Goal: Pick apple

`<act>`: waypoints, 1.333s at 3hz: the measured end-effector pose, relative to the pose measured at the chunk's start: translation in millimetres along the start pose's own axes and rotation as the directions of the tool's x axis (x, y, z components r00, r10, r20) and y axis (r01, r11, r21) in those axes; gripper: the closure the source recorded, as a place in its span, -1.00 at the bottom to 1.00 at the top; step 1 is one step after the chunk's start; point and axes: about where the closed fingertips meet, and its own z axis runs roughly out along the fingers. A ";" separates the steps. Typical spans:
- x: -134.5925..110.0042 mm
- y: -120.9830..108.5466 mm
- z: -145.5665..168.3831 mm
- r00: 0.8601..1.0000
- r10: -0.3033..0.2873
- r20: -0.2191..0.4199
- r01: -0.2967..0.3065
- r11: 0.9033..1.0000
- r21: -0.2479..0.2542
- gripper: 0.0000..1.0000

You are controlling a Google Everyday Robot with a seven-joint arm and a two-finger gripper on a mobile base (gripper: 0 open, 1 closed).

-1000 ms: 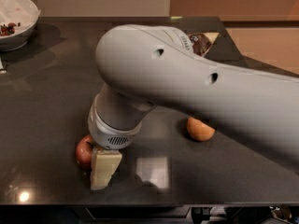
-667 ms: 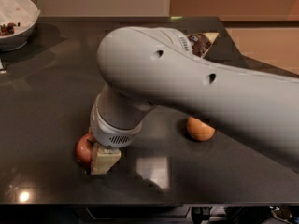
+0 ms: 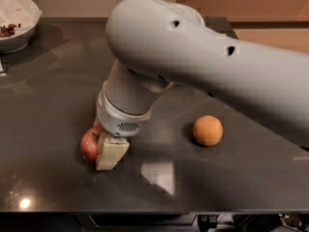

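The apple (image 3: 89, 144) is red and glossy and sits on the dark table (image 3: 48, 110) at the front left. Its right half is hidden. My gripper (image 3: 104, 152) hangs from the big grey arm (image 3: 203, 66) and is down at the apple, touching its right side. The arm's wrist covers the apple's top right. I cannot see whether the apple rests on the table or is held just above it.
A matte orange round fruit (image 3: 208, 130) lies on the table to the right of the gripper. A white bowl (image 3: 14, 23) with dark bits in it stands at the far left corner. The table's front edge runs well below the apple.
The gripper was already at the apple and still lies against its right side. The apple shows slightly higher in view. The orange fruit has not moved.
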 end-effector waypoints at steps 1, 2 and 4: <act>-9.9 -6.0 -31.5 0.999 -0.026 0.033 0.026 0.999 -0.022 1.00; -17.8 -13.8 -61.4 0.997 -0.048 0.061 0.050 0.998 -0.043 1.00; -17.9 -37.9 -114.7 0.993 -0.057 0.099 0.064 0.996 -0.065 1.00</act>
